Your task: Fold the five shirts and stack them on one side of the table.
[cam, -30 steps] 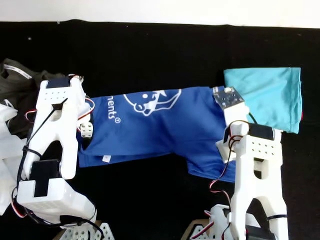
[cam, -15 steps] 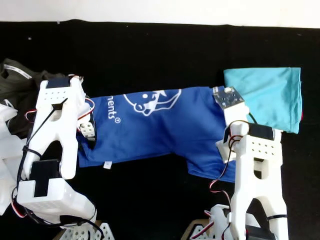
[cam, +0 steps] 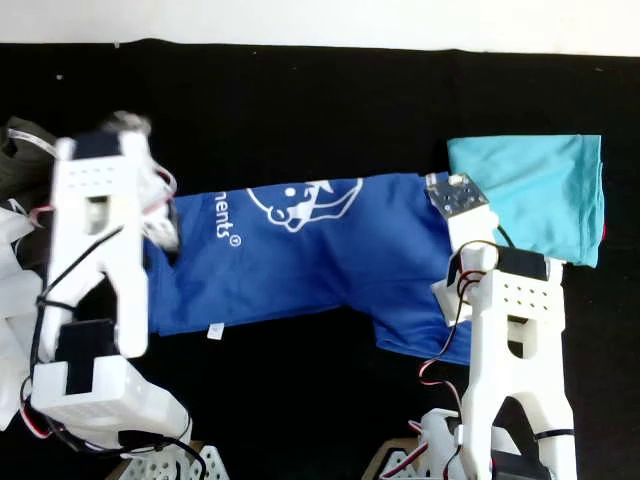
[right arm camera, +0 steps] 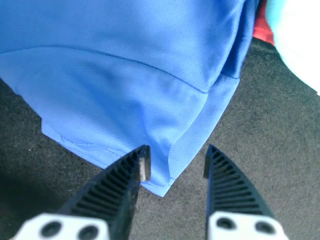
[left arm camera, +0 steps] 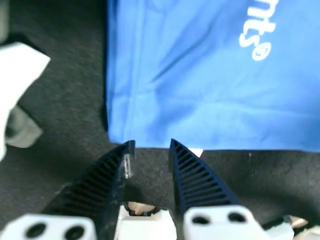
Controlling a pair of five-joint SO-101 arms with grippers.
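The blue shirt (cam: 320,250) lies spread across the black table (cam: 300,100), beside the folded teal shirt (cam: 540,195). The left gripper (left arm camera: 150,147) hangs spread just off its hem. The right gripper (right arm camera: 175,155), also spread, is over a corner.

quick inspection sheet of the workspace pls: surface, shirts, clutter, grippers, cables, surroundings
surface: black table cover, lying flat.
job's things: blue shirt partly folded mid-table; teal shirt folded at one side, red cloth peeking out beside it; dark shirt bunched at the opposite edge.
clutter: white cloth beside the blue shirt, cannot tell if it is a shirt.
grippers: left gripper open, just off the blue shirt's hem; right gripper open over a blue shirt corner.
cables: red, black and white wires on the arms.
surroundings: white wall strip beyond the table.
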